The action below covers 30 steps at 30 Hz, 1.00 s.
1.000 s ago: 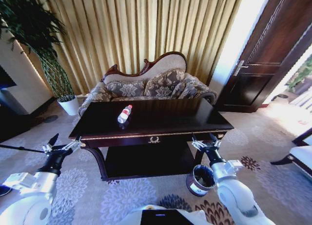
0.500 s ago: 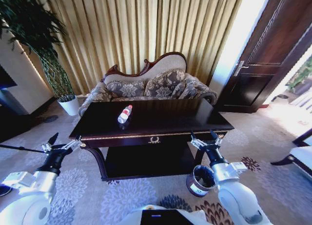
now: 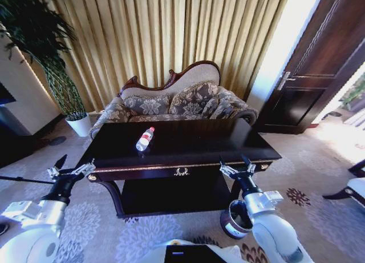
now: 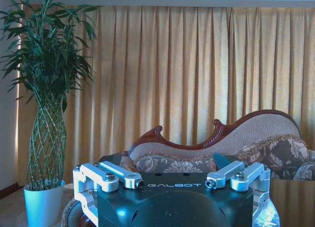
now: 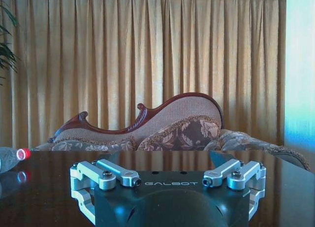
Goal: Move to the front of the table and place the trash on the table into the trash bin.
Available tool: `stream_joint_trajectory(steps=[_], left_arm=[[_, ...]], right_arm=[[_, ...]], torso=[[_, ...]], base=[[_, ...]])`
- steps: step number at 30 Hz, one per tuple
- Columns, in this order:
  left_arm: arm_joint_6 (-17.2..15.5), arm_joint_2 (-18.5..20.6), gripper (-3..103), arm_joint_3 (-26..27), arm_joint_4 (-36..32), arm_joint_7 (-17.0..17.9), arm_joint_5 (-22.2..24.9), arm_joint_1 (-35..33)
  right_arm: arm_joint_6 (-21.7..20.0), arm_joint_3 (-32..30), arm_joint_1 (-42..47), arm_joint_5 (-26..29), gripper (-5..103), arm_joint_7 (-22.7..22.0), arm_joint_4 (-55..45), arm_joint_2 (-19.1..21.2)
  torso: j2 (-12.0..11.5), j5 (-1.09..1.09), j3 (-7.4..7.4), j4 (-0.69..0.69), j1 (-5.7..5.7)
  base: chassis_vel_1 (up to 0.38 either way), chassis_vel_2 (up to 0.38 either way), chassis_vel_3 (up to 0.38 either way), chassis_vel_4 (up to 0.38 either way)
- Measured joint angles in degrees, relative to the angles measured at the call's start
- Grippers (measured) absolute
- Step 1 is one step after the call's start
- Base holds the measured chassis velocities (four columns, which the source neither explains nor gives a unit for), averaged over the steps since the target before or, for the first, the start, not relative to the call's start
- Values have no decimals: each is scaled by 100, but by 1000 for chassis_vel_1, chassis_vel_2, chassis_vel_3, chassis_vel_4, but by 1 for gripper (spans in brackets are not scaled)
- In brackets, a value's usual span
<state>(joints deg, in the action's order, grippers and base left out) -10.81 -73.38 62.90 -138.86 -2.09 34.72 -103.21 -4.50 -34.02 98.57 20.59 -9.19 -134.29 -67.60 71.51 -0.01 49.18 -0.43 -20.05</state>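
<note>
Dark glossy table (image 3: 188,143) fills the head view, the bottle (image 3: 145,139) lying on its left half, the bin (image 3: 235,219) on the floor at its right front corner. Left gripper (image 3: 71,170) and right gripper (image 3: 238,168) hover spread and empty at the front edge. In the right wrist view the bottle (image 5: 11,158) lies well off, so a reach is still needed.

Table (image 3: 188,144) top open around bottle (image 3: 145,139)

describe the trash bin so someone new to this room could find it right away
Start at the big dark table in front of the sofa. On the carpet by its front right leg stands the trash bin: a small round dark bin with a white label, unlike the white plant pot.
</note>
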Motion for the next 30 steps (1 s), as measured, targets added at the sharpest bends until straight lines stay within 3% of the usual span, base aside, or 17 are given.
stream_joint_trajectory(steps=[10,14,17,18,20,23,26,30], left_arm=[[-38,171,100,-6,58,142,131,203],[-360,506,100,-71,140,510,265,697],[-886,1053,100,-269,154,1137,535,1205],[-886,1053,100,-269,154,1137,535,1205],[-1242,1468,100,-423,184,1465,793,1564],[-1497,1986,100,-630,360,1557,963,1994],[-1647,2240,100,-782,469,1612,1125,2215],[-1912,2444,100,-1204,634,1976,1417,2622]], right_arm=[[-62,76,-61,128,100,-255,-51,40],[-64,83,-60,137,100,-264,-48,22],[-65,86,-53,137,100,-264,-53,-13],[-65,86,-53,137,100,-264,-53,-13],[-64,86,-65,134,100,-265,-60,-43],[-65,94,-73,115,100,-265,-59,-97],[-65,113,-64,100,100,-265,-43,-131],[-65,142,-59,50,100,-264,0,-174]], torso=[[2,0,-2,2,4],[2,-1,-2,-2,3],[1,-2,0,1,2],[1,-2,0,1,2],[1,-1,0,0,2],[1,0,-1,-1,2],[2,1,-1,0,2],[1,-1,0,1,2]], base=[[-15,14,11,-25],[0,0,0,0],[0,0,0,0],[0,0,0,0],[0,0,0,0],[0,0,0,0],[0,0,0,0],[0,0,0,0]])
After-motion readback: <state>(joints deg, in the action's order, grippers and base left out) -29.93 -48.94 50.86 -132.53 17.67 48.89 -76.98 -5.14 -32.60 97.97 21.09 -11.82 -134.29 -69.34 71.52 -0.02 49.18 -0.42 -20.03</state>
